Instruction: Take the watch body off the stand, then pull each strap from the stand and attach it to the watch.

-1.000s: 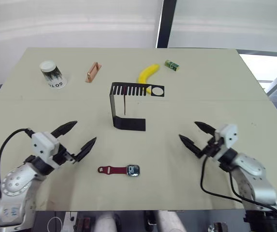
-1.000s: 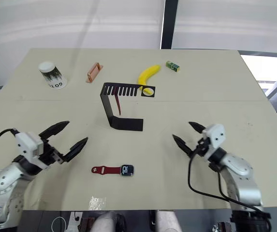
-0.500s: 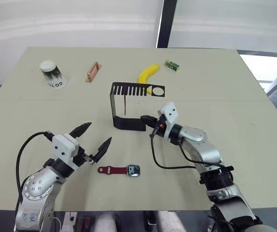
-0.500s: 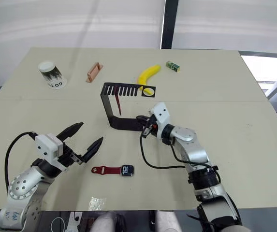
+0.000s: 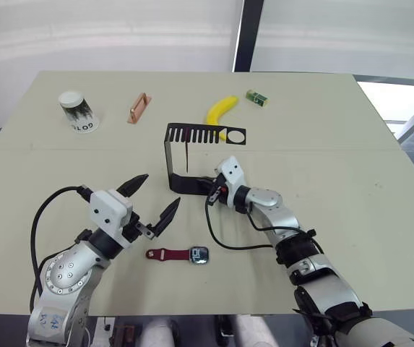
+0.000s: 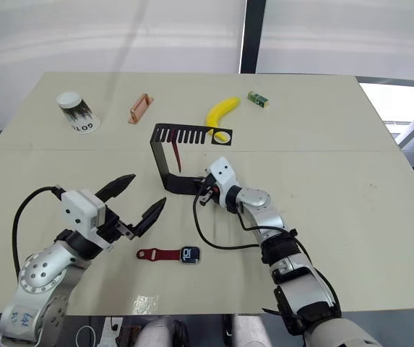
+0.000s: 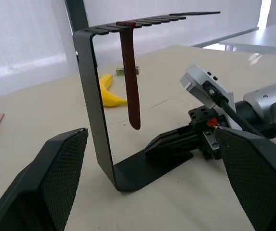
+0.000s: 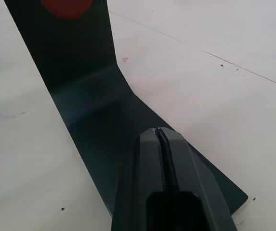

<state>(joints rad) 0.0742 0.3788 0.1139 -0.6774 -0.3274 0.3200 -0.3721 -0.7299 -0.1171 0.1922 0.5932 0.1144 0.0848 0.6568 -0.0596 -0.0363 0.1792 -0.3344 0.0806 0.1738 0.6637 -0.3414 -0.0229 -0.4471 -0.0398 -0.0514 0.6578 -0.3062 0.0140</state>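
From the head camera, one black stand (image 5: 189,160) sits at the middle of the table (image 5: 351,166), its comb-slotted top arm reaching right. One maroon strap (image 5: 186,155) hangs from a slot near the upright. A second strap (image 5: 167,254) lies flat on the table nearer the robot, joined to the left side of the single watch body (image 5: 199,254). The left gripper (image 5: 154,199) hovers just left of and above that strap, fingers spread wide, holding nothing. The right gripper (image 5: 212,190) reaches to the right end of the stand's base. Along the far side lie one paper cup (image 5: 77,110), one copper-coloured clip (image 5: 139,108), one banana (image 5: 220,112) and one small green box (image 5: 256,97).

The left wrist view shows the stand (image 7: 99,113) side-on, the one hanging strap (image 7: 129,74) dangling free of the base, and the right gripper (image 7: 150,145) lying flat on the base with its fingers together.

In the right wrist view, the two fingers (image 8: 150,166) are pressed together with nothing between them, resting on the stand's base (image 8: 99,122).
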